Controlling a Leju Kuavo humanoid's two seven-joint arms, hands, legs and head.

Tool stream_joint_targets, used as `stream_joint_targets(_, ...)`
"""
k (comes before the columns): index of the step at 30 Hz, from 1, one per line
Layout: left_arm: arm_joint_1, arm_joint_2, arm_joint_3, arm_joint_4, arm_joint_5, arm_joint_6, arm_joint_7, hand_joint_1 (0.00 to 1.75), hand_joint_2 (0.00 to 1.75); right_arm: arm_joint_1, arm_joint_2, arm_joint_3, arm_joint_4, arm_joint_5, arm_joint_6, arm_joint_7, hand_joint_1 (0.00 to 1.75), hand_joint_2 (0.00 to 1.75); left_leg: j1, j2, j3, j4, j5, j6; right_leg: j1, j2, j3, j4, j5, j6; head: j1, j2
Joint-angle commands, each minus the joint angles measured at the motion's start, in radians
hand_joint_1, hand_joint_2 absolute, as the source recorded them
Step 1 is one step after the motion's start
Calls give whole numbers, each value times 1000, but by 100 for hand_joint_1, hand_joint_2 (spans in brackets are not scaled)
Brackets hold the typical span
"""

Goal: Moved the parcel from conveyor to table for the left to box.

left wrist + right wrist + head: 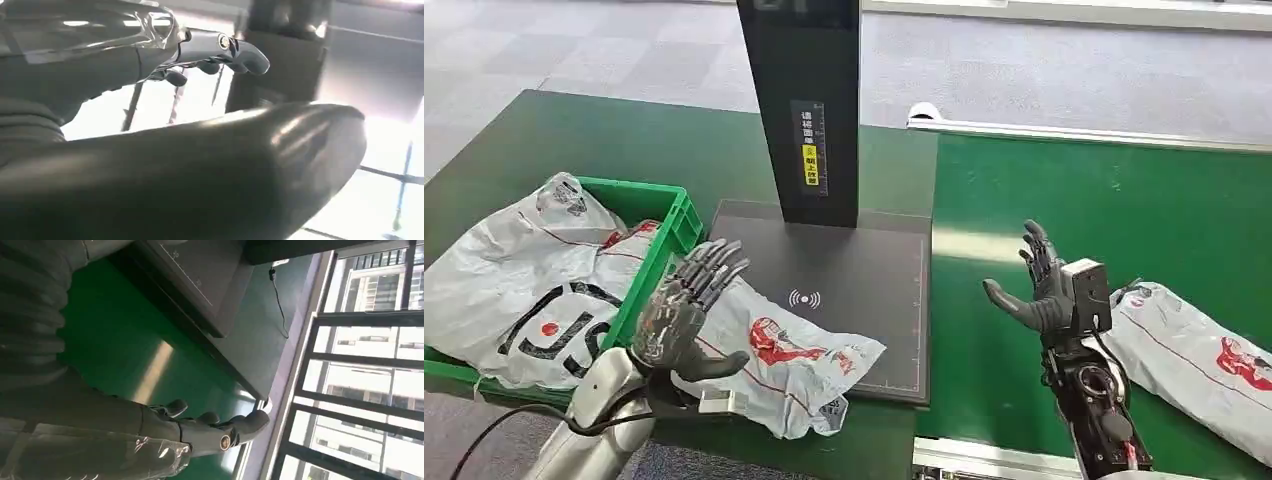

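A grey plastic parcel with a red logo (789, 365) lies mostly on the black scanner pad (864, 280). My left hand (686, 315) hovers open just above its near left end, fingers spread, holding nothing; its thumb (210, 170) looms large in the left wrist view. My right hand (1042, 288) hangs open over the green conveyor (1024, 200), its fingers (220, 432) spread. A second grey parcel (1204, 365) lies on the conveyor to the right of that hand.
A green crate (659, 225) at the left holds several grey parcels (534, 290). A black scanner column (809, 110) rises from the pad's far edge. The conveyor's silver rail (1084, 132) runs along the far side.
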Motion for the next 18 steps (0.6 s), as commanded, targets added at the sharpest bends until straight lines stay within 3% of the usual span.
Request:
stream_joint_targets(1, 138, 54, 330, -150, 50, -165, -90, 0, 0, -6, 13, -27, 3, 23, 23, 5, 0, 175, 2, 6, 3, 0, -2, -1, 2, 6, 1, -1, 0, -2, 0, 0)
stream_joint_targets(4, 183, 110, 272, -201, 152, -252, -90, 0, 0, -23, 22, -23, 20, 35, 25, 3, 0, 175, 2, 6, 5, -2, -2, -1, 2, 6, 2, -2, 0, -2, 0, 0)
stream_joint_targets(10, 192, 111, 270, -204, 154, -245, -90, 0, 0, -23, 24, -23, 20, 35, 24, 3, 0, 175, 1, 2, 2, -1, -1, 0, 1, 2, 2, -1, -1, -1, 0, 0)
stream_joint_targets(11, 190, 104, 291, -177, 133, -317, -90, 0, 0, -22, 21, -26, 21, 39, 19, 4, 0, 175, 1, 1, 1, -1, 0, 0, 1, 1, 1, 0, -1, -1, 0, 0)
stream_joint_targets(12, 181, 104, 305, -146, 101, -348, -76, 0, 175, -21, 19, -30, 21, 42, 16, 4, 0, 175, 2, 2, 4, -2, -1, 0, 2, 2, 4, -3, 0, -2, 0, 0)
stream_joint_targets(18, 106, 93, 327, -17, 91, -454, -75, 0, 175, -5, 23, -40, 3, 54, 16, 8, 0, 175, 1, -2, 3, -2, 1, -1, 1, -2, 3, -2, -1, -1, 0, 0)
